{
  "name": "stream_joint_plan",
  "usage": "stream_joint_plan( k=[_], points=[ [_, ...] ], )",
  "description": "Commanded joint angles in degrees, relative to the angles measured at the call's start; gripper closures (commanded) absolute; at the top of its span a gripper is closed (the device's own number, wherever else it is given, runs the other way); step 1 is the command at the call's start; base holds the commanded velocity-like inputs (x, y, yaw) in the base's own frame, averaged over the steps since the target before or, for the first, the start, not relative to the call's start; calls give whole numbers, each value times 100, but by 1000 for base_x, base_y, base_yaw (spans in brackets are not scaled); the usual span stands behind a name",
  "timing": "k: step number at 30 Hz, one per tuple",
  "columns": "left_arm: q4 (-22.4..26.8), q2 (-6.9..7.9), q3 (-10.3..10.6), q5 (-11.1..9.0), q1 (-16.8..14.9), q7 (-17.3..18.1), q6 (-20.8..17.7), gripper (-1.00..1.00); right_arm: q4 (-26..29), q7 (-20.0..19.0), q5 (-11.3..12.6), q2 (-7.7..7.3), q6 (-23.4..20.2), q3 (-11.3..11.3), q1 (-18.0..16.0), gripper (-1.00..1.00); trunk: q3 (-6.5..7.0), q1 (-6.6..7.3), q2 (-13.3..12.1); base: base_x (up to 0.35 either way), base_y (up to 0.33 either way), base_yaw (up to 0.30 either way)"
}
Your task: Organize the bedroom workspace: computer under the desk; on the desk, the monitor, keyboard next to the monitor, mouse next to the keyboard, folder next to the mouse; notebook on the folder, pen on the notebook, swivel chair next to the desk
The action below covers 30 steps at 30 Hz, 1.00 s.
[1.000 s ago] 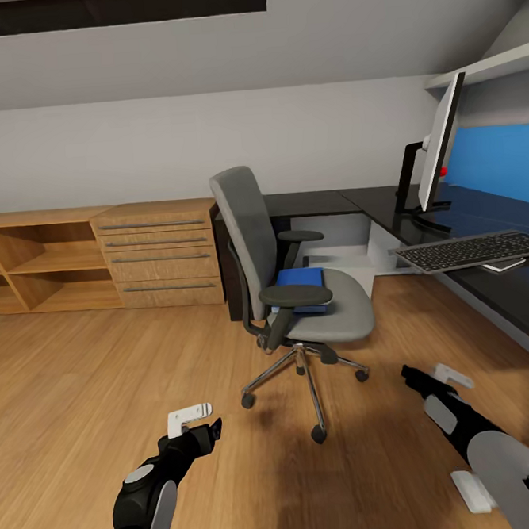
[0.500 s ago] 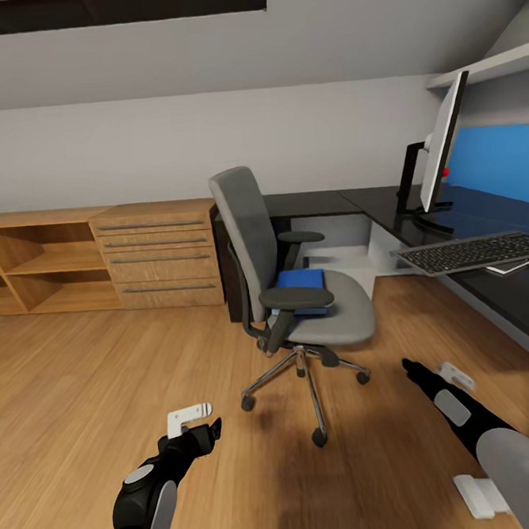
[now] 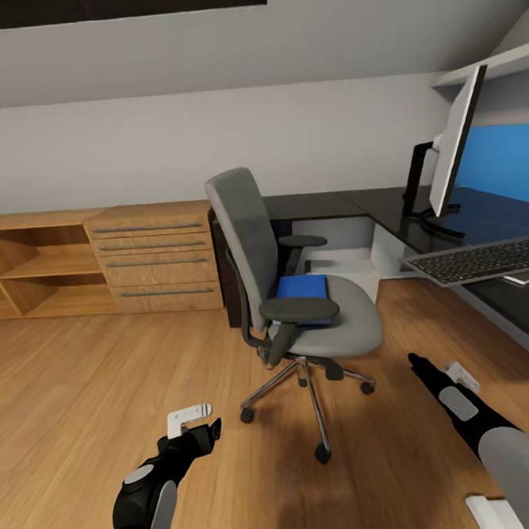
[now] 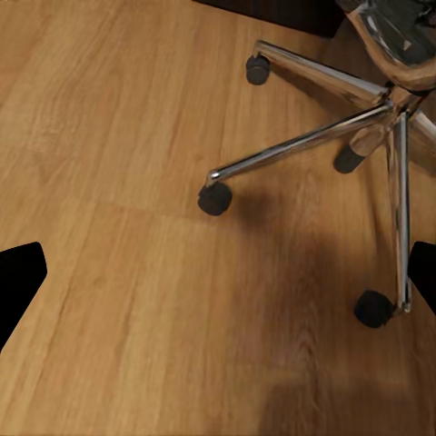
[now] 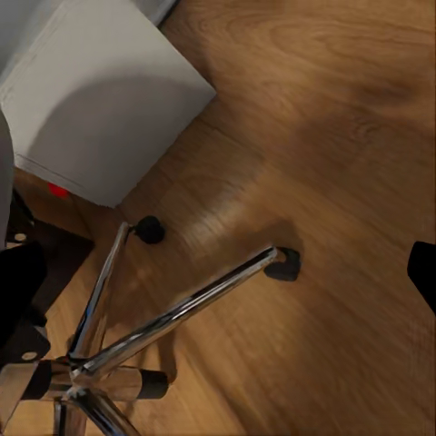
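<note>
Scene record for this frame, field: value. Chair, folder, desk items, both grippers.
swivel chair: on the oak floor, in front of the desk, back toward the low oak cabinets
folder: blue, flat on the chair seat
monitor: upright on the desk
keyboard: on the desk, overhanging its front edge
left gripper: open, empty, low over the floor
right gripper: open, empty, near the chair base

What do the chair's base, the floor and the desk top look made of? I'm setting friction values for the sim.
The swivel chair base: polished chrome-like metal, mirror highlights on the spokes, with black castors, probably plastic. The floor: light oak-look planks, satin sheen, visible grain. The desk top: glossy black, reflecting the blue wall panel; laminate or glass, unclear.
</note>
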State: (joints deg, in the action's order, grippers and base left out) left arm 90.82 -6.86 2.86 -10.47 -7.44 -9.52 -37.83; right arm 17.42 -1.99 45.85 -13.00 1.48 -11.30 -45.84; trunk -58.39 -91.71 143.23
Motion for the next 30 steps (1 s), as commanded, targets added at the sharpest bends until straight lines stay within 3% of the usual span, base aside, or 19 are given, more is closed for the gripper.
stream_joint_plan(
  k=[1, 8, 13, 30],
  points=[
    [6, 0, 3, -61, -3, -50, -21, -100, -1, -23, 61, 0, 18, -2, -4, -100, -5, 1, 2, 93, 0, 0],
    [6, 0, -3, -57, -5, -55, -17, -100, 7, -29, 65, -8, 27, -12, -4, -100, -5, 1, 2, 120, 0, 0],
    [6, 0, -134, -53, -3, -51, -15, -100, 9, -29, 65, -19, 27, -13, -4, -100, -5, 1, 2, 77, 0, 0],
    [6, 0, -207, -52, -3, -50, -15, -100, 8, -29, 65, -36, 27, -13, -4, -100, -5, 1, 2, 253, 0, 0]
  ],
)
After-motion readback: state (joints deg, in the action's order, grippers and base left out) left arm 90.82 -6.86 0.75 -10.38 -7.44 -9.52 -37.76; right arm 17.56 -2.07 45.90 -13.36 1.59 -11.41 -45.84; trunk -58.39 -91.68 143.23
